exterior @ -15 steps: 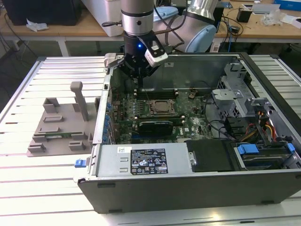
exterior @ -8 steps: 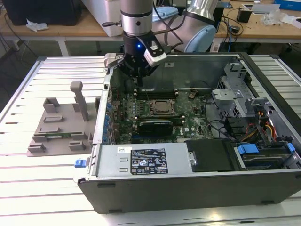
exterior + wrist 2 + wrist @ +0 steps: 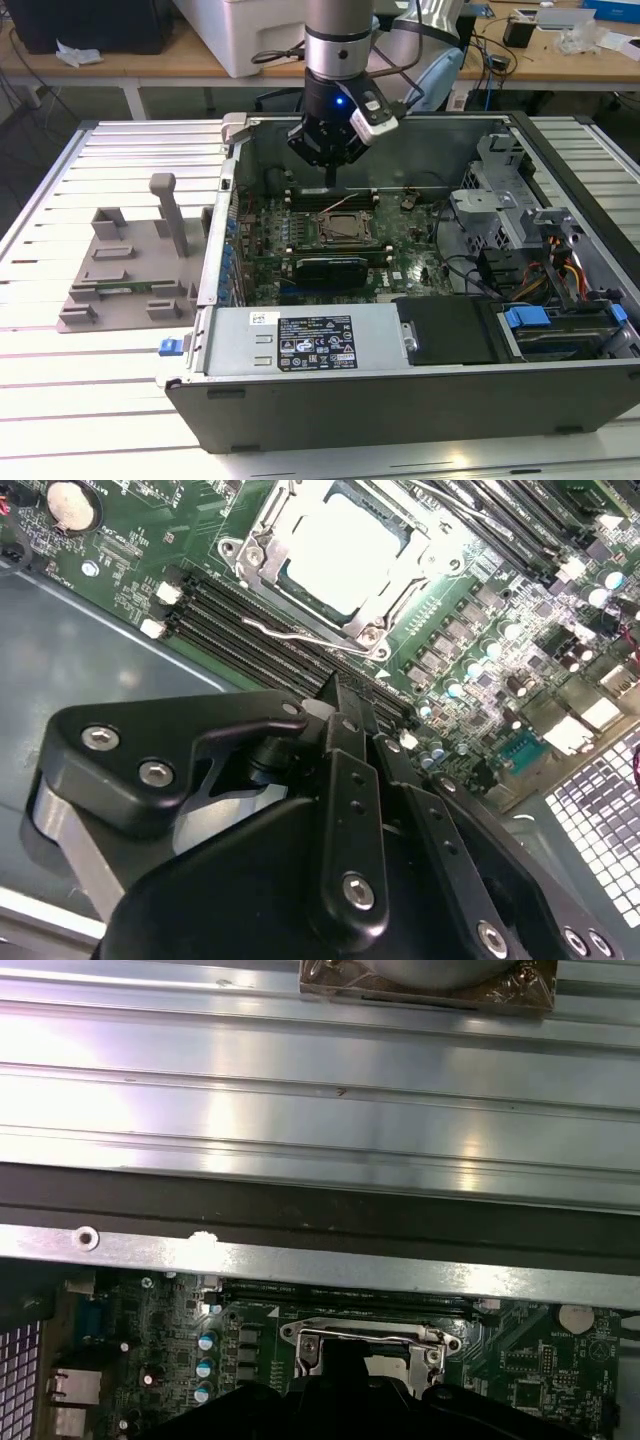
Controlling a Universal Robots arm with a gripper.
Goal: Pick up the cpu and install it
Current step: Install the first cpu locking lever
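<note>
The cpu (image 3: 340,545) lies flat inside the motherboard socket (image 3: 262,555), its silver top plate glaring bright, with the metal frame around it lying flat. In the exterior view my gripper (image 3: 330,182) hangs inside the open computer case, just above and behind the socket (image 3: 345,228). Its fingers (image 3: 343,730) taper together to a narrow tip, shut with nothing seen between them, and stand a short way off the socket. In the first wrist view the gripper's dark body covers the lower part of the socket (image 3: 370,1338).
A grey plastic tray (image 3: 130,270) sits on the ribbed table at the exterior view's left. The case wall (image 3: 225,240), the power supply (image 3: 300,340) in front, the drive cage (image 3: 500,200) on the right and memory slots (image 3: 250,630) hem in the socket.
</note>
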